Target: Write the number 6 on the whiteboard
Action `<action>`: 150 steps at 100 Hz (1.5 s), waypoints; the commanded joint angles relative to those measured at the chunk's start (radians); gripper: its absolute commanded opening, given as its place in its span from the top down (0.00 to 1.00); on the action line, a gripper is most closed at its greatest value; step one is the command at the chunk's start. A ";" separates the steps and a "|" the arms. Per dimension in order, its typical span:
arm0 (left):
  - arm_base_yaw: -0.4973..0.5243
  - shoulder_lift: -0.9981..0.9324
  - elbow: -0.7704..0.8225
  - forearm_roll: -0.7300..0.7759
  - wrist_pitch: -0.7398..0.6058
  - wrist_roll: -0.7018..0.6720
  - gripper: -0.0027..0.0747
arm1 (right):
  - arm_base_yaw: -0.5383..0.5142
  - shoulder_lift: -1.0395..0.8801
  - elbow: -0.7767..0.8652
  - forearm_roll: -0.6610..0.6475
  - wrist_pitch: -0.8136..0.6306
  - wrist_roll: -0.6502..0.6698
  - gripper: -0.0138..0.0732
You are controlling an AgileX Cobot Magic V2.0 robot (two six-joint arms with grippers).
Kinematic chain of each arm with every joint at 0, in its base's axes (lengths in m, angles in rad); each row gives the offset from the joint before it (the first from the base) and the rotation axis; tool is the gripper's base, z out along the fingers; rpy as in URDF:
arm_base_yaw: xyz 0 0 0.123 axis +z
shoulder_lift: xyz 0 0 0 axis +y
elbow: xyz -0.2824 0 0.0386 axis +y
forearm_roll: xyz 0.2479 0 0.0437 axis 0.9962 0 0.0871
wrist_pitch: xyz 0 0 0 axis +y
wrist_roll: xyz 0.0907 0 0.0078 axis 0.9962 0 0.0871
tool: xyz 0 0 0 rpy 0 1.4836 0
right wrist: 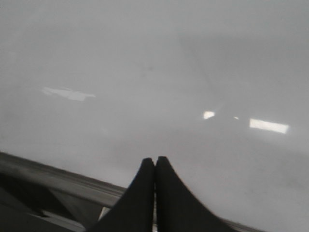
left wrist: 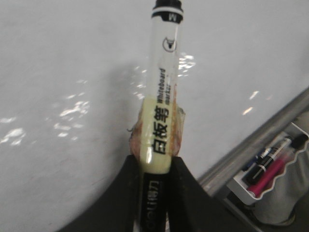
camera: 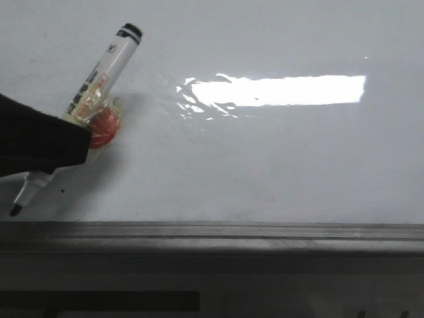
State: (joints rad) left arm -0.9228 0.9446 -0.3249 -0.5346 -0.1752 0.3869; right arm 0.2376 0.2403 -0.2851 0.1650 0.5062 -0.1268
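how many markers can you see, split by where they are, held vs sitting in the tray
Held in the left gripper: 1 whiteboard marker, white barrel, black ends
Lying in the side tray: 2 markers, perhaps more, too blurred to tell
Total: at least 3

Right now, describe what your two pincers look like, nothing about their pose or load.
Both are plain matte black. The left pincer has two smooth fingers that flare wide toward the wrist and taper forward. The right pincer shows the same curved black fingers narrowing to rounded tips. No cables, markings or sleeves are visible on either.
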 commanded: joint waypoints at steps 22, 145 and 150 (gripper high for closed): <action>0.001 -0.036 -0.074 0.332 0.042 -0.007 0.99 | 0.213 0.077 -0.095 0.055 -0.002 -0.046 0.89; -0.019 -0.038 -0.074 0.608 -0.052 -0.006 0.99 | 0.741 0.739 -0.365 0.118 -0.497 -0.050 0.50; -0.035 -0.038 -0.074 0.608 -0.059 -0.006 0.99 | 0.741 0.739 -0.365 0.118 -0.499 -0.050 0.48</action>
State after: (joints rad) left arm -0.9339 0.9198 -0.3653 0.0714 -0.1392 0.3869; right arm 0.9778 0.9852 -0.6123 0.2777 0.0950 -0.1651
